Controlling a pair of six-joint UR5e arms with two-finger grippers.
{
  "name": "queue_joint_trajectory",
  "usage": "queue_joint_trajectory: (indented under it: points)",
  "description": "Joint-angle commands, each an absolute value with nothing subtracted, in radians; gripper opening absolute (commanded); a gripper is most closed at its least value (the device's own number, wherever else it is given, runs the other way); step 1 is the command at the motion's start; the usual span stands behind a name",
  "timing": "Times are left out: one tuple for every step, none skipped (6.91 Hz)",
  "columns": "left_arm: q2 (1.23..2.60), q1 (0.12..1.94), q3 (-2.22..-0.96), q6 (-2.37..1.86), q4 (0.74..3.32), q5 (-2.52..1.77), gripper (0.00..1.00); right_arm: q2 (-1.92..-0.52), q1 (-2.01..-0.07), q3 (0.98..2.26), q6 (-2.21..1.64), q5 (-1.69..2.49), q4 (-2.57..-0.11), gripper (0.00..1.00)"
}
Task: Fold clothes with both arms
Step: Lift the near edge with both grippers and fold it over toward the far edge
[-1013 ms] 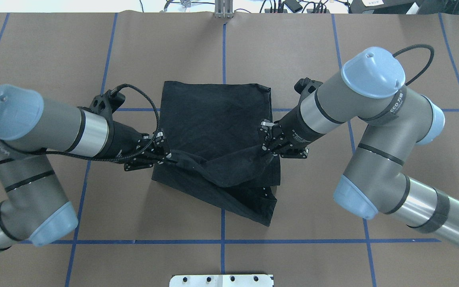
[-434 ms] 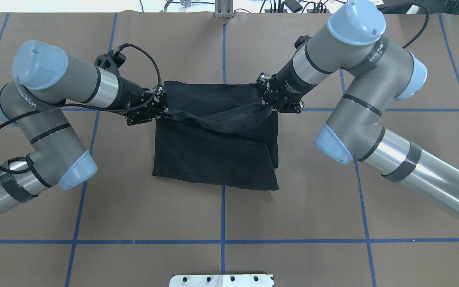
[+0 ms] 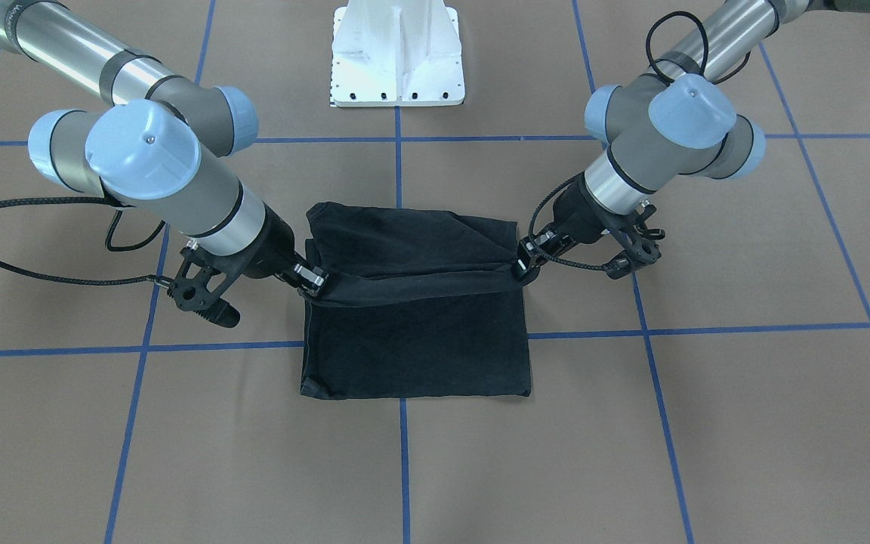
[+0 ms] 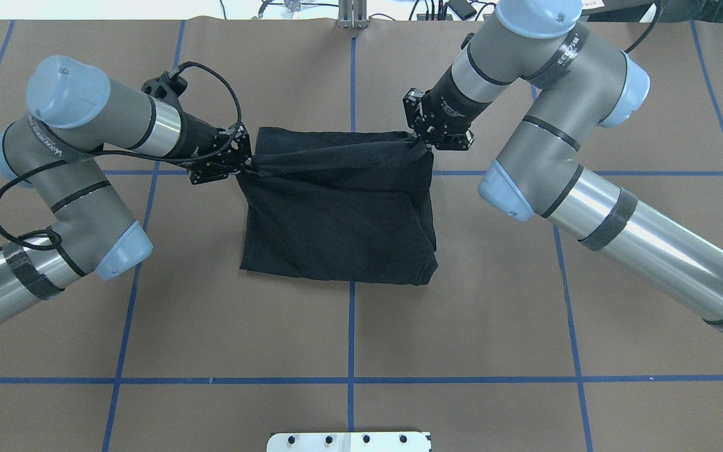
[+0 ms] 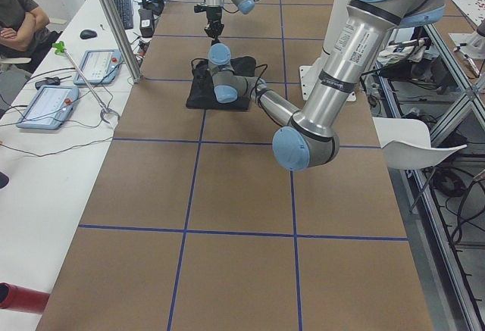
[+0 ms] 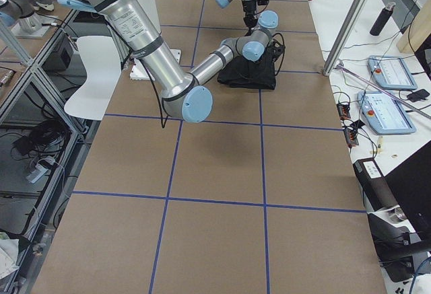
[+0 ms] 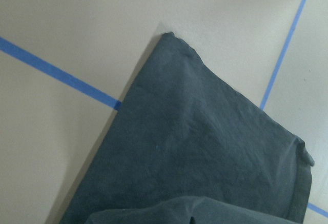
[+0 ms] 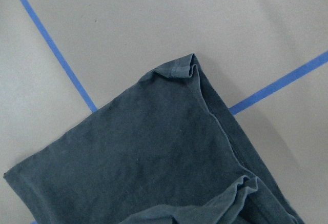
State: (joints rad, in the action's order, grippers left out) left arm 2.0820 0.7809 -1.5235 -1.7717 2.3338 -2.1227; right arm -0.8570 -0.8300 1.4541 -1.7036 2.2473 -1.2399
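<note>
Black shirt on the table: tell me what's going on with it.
The robot is folding the black T-shirt on the brown table. The left gripper and right gripper each pinch one end of a shirt edge, which is stretched between them over the half lying flat. That edge sits close to the shirt's far side, but it is still held well above the table, and neither gripper has let go yet.

From overhead, the fingertips of my left gripper and right gripper are buried in the T-shirt edge. In both side views they're too small to read.
</note>
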Motion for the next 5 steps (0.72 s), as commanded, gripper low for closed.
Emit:
queue_joint_trajectory:
  points:
    - [2.138,0.785,-1.448,-1.773,2.345,-2.121,0.0,-0.847,-0.841,1.392,-1.704,2.234,-1.185,0.0]
    - [2.147,0.799,-1.439,-1.773,2.344,-2.121,0.0,-0.844,-0.841,1.329,-1.704,2.232,-1.099,0.0]
    - [2.161,0.807,-1.413,-1.773,2.345,-2.12,0.0,-0.842,-0.841,1.312,-1.704,2.229,-1.083,0.0]
    - [2.183,0.819,-1.381,-1.773,2.345,-2.114,0.0,-0.83,-0.841,1.309,-1.709,2.229,-1.085,0.0]
    - [2.195,0.819,-1.358,-1.773,2.345,-2.099,0.0,-0.824,-0.839,1.296,-1.71,2.229,-1.085,0.0]
